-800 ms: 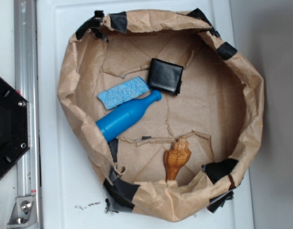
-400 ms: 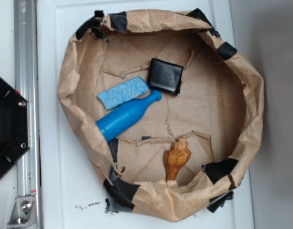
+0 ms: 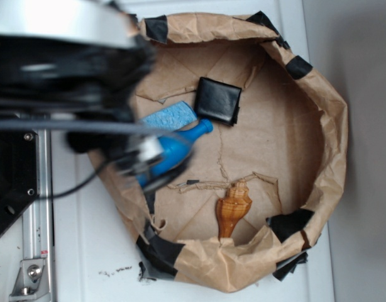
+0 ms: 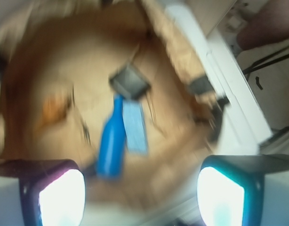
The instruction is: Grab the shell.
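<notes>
Gripper (image 4: 140,188) is hanging spread and empty above the blue bottle (image 3: 174,150) | shell (image 3: 234,209) is lying near the paper bowl's (image 3: 334,132) lower rim, apart from me, long axis running toward that rim | I am judging a reach across the bowl.

My own arm (image 3: 67,69) is smearing across the upper left of the exterior view, too blurred to make out its parts, and the picture's top and left edges are cutting it off. It is hiding the lower body of the blue bottle (image 3: 180,143), one end of the blue sponge (image 3: 171,118) and the paper nest's (image 3: 331,126) left rim. The wrist view is blurring all over: the shell (image 4: 54,107) is showing only as an orange smudge, its ridges unreadable. My fingers (image 4: 60,193) are being cropped by the bottom edge, tips glaring white.
</notes>
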Controlling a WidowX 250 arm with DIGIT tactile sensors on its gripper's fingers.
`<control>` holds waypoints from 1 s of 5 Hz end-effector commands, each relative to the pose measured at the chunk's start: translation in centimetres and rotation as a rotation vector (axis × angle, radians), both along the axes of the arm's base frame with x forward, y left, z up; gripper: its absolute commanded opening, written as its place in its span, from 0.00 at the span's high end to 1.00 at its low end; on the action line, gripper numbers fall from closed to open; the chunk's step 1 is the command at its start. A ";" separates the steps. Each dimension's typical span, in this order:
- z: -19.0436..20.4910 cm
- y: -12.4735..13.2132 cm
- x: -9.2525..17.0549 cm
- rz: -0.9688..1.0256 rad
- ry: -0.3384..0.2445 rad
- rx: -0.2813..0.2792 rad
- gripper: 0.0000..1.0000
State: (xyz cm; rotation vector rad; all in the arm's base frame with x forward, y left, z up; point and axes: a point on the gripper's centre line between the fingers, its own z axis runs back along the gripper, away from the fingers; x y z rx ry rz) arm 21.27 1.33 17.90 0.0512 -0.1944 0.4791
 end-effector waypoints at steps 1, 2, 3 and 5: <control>-5.4 -2.8 6.6 0.194 -0.129 -0.232 0.00; -8.2 -5.5 7.9 0.144 -0.093 -0.262 0.00; -10.0 -8.0 8.6 0.093 -0.052 -0.270 0.00; -13.9 -10.9 7.7 -0.021 -0.009 -0.187 0.47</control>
